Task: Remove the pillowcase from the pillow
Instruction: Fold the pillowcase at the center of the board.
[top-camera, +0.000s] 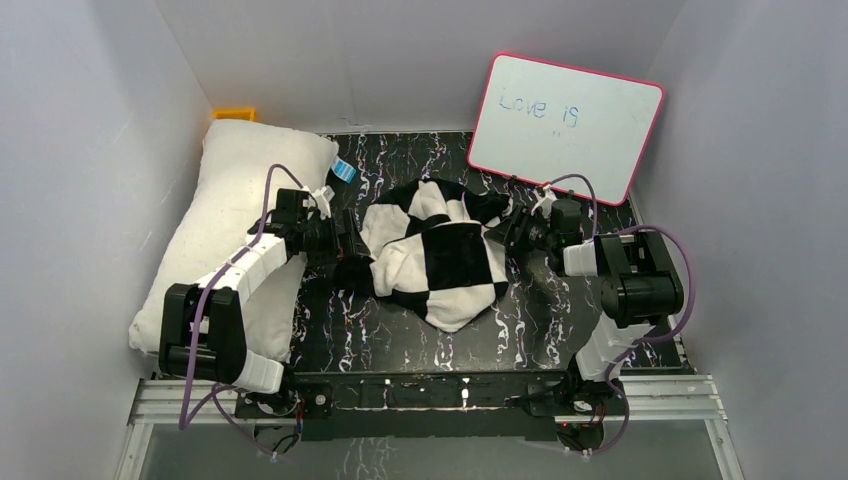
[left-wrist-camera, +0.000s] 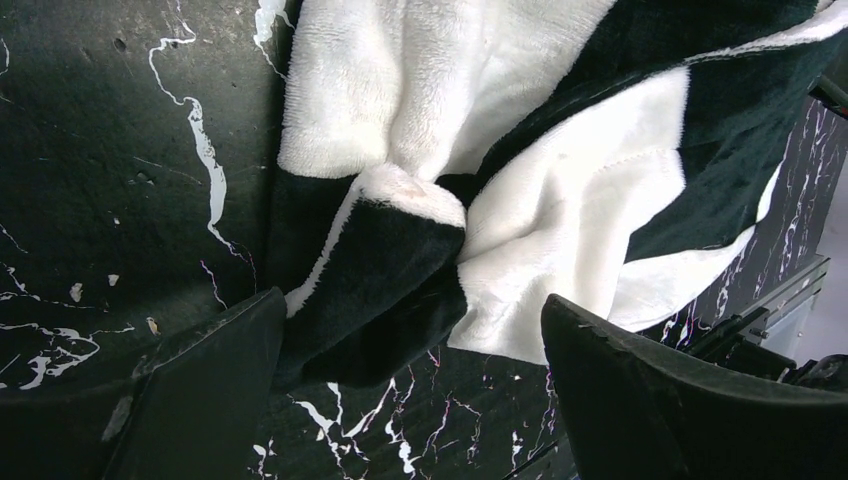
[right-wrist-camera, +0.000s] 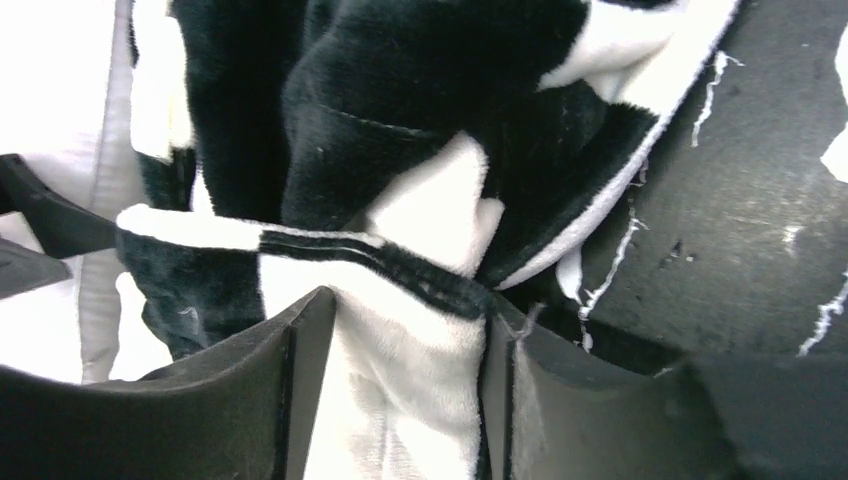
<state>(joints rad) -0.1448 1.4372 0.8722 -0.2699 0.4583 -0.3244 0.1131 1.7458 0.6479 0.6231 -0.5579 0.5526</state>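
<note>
The black-and-white checkered pillowcase (top-camera: 435, 250) lies crumpled in the middle of the black marbled table (top-camera: 400, 330), off the pillow. The plain white pillow (top-camera: 245, 215) lies bare along the left wall. My left gripper (top-camera: 345, 245) is open at the pillowcase's left edge, its fingers (left-wrist-camera: 200, 390) apart with a fold of pillowcase (left-wrist-camera: 400, 270) just beyond them and nothing between. My right gripper (top-camera: 515, 232) is closing on a fold of the pillowcase (right-wrist-camera: 410, 340) at its right edge, with white plush between the fingers (right-wrist-camera: 290, 380).
A pink-framed whiteboard (top-camera: 565, 125) leans on the back wall at the right. A small blue thing (top-camera: 345, 170) lies by the pillow's far corner and a yellow thing (top-camera: 235, 113) sits behind the pillow. White walls close in left, right and back.
</note>
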